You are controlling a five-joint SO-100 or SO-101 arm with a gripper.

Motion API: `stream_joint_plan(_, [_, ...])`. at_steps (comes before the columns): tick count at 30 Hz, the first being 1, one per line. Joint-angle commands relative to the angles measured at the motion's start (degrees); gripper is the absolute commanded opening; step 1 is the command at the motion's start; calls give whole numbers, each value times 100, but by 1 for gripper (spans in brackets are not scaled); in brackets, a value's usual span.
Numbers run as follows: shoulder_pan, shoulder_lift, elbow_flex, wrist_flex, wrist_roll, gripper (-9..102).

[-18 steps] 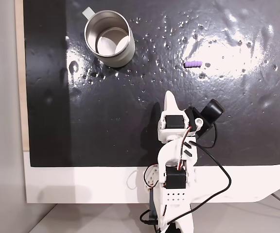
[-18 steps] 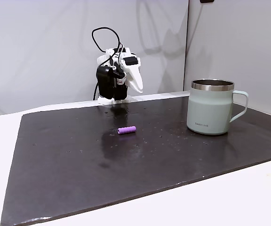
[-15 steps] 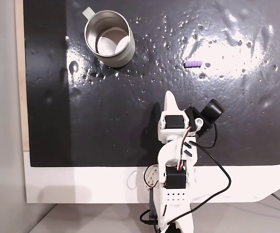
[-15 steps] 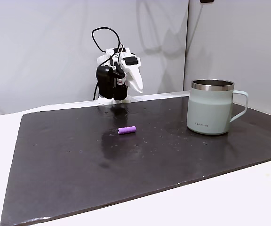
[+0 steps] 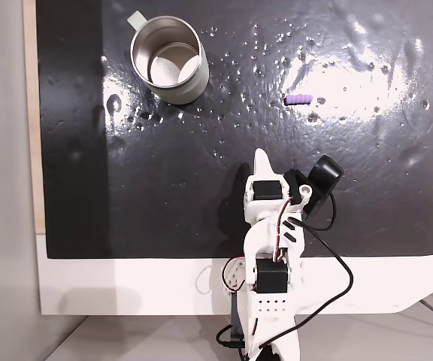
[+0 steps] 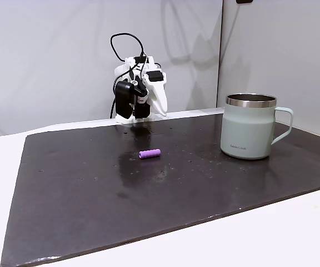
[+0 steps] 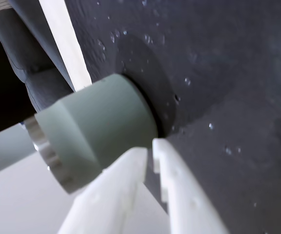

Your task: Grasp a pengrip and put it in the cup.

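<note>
**Q:** As seen from the wrist view, what is the state of the gripper?

**A:** Its two white fingers lie nearly together, with only a thin slit between the tips. Nothing is held between them. In the top-down fixed view the gripper appears as a single pointed white tip above the black mat, close to the mat's near edge, with the arm folded back over the white table border.

**Q:** Where is the pengrip?

**A:** The pengrip lies on its side on the mat, beyond the gripper and slightly to the right in the top-down fixed view, well apart from the fingertips. In the side fixed view, the pengrip rests in front of the arm, with open mat between them.

**Q:** Where is the cup?

**A:** The cup stands upright near the far left of the mat in the top-down fixed view, its handle tab pointing up-left. It is well apart from the pengrip. In the side fixed view the cup stands at the right, handle facing right. The wrist view shows the cup just past the fingertips, pale green-grey with a steel rim.
</note>
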Motion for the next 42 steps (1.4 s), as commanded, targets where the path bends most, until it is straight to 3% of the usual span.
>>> stream_joint_plan(1, [-123,-105,-1002,378,-79,0])
stream_joint_plan(11, [26,-2558,-3700,1266,-185,1])
stream_joint_plan(20, [527,-5036,-6425,2566,-343,15])
stream_joint_plan(27, [879,-6882,-8174,3401,-659,18])
stream_joint_plan(42, [1345,-9958,-10195,3788,-1758,20])
